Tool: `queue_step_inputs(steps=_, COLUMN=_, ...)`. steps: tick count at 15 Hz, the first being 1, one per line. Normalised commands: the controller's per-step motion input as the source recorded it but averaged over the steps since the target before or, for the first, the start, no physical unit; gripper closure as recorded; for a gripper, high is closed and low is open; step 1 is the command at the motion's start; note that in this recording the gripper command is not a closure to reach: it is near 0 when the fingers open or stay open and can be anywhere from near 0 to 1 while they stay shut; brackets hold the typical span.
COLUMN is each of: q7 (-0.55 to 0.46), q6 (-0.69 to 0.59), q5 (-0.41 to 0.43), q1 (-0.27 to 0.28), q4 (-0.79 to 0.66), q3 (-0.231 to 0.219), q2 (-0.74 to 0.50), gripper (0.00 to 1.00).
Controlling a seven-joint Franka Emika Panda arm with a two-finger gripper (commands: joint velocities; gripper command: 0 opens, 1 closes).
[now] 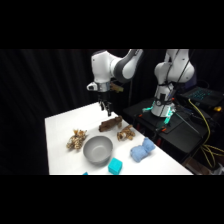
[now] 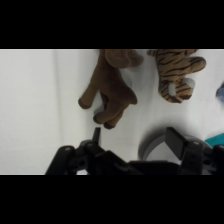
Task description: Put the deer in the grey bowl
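Side view showed the white bench [image 1: 60, 130] running from upper left toward lower right of the frame, with its far edge just behind the deer and a dark drop beyond it. The grey bowl [image 1: 97, 149] sat at mid-frame, open and empty, with toys to its left and rear. The deer [image 1: 110, 123], dark brown, lay just up and right of the bowl, near that far edge. The tool [image 1: 105, 107] hung directly above it, not yet touching.

In the wrist view the deer [image 2: 111, 85] lay in the upper middle, legs pointing down the frame, and the tool [image 2: 132, 142] stood wide, holding nothing, one finger near the legs and the other over the bowl's rim [image 2: 152, 145].

The main risk, as I judged it, was crowding. A tiger-striped plush [image 2: 175, 72] lay close at the deer's right, so a descent drifting that way could pinch both toys or nudge the wrong one. A shallow grip on the legs alone might let the soft body slip out during the lift. A push toward the far edge could send the deer off the bench.

A pale spotted plush [image 1: 76, 140], a blue toy [image 1: 142, 149] and a teal block [image 1: 115, 165] ringed the bowl, but the short path from deer to bowl looked open.
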Motion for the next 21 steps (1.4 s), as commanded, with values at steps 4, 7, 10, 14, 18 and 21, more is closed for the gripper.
queue_step_inputs(steps=4, q7=-0.19, q6=0.6, q5=0.204, q1=-0.078, q4=-0.26, q3=-0.023, q2=0.17, gripper=0.0)
queue_step_inputs(steps=7, q7=-0.12, q6=0.49, q5=0.163, q1=-0.084, q4=-0.05, q3=0.02, q2=0.31, gripper=0.0)
queue_step_inputs(steps=10, q7=0.01, q6=0.38, q5=0.056, q1=-0.061, q4=0.09, q3=0.026, q2=0.33, gripper=0.0)
queue_step_inputs(steps=14, q7=0.05, q6=0.19, q5=0.039, q1=-0.081, q4=0.18, q3=0.036, q2=0.29, gripper=1.0)
queue_step_inputs(steps=18, q7=0.02, q6=-0.03, q5=0.029, q1=-0.087, q4=0.12, q3=0.033, q2=0.05, gripper=1.0)
queue_step_inputs(steps=21, q7=0.1, q6=-0.29, q5=-0.035, q1=0.008, q4=0.06, q3=-0.036, q2=-0.23, gripper=0.79)
